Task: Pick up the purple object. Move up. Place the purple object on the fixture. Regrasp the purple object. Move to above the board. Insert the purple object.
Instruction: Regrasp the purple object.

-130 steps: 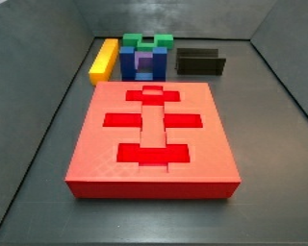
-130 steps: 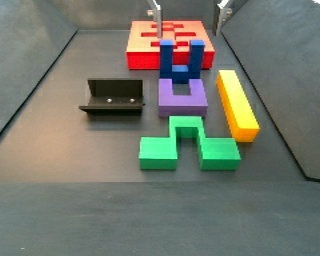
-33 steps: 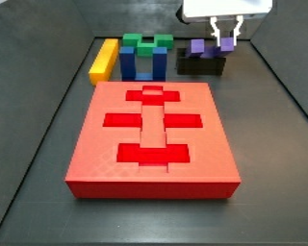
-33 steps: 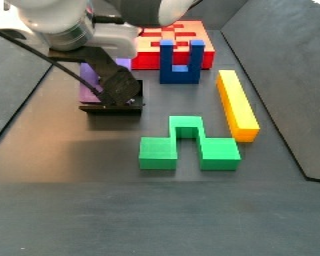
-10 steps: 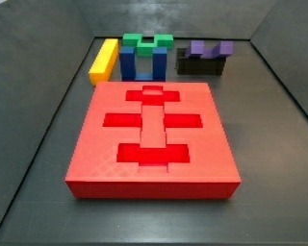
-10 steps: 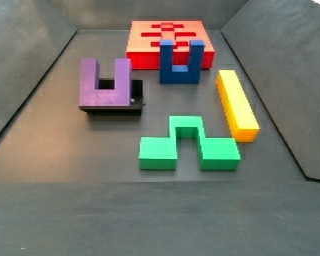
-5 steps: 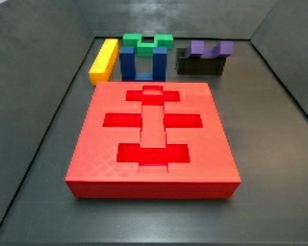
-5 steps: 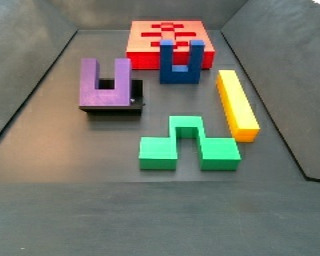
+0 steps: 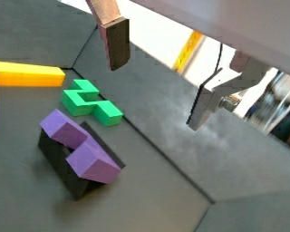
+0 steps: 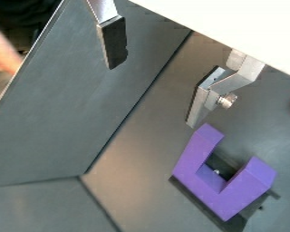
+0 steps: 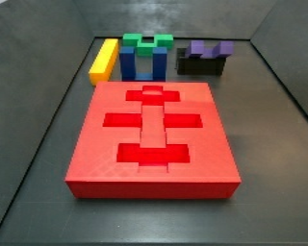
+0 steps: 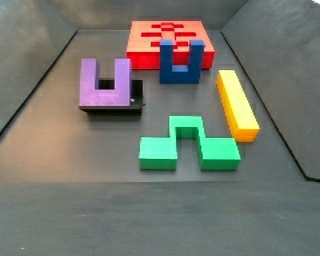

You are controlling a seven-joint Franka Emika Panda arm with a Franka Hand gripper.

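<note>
Side views show a dark grey desk [image 12: 69, 210] walled in by sloping grey panels, with the arm out of sight in both. The purple object [image 12: 104, 85] rests on the fixture [image 12: 133, 100], prongs pointing away toward the far wall in that view; from the opposite side it sits on the dark holder [image 11: 202, 65] at the back right, behind the board [image 11: 151, 139]. The board lies flat, its darker red recesses bare. A blue block [image 12: 180, 62] stands just in front of the board's edge, a yellow bar [image 12: 236, 104] lies alongside, and a green block [image 12: 187, 142] lies flat nearer the camera. Both wrist views show the hand [image 9: 159, 71] raised well above the desk, released, its silver fingers [image 10: 110, 34] spread wide with nothing between them; the purple object [image 10: 221, 171] lies below, apart from the fingers.
</note>
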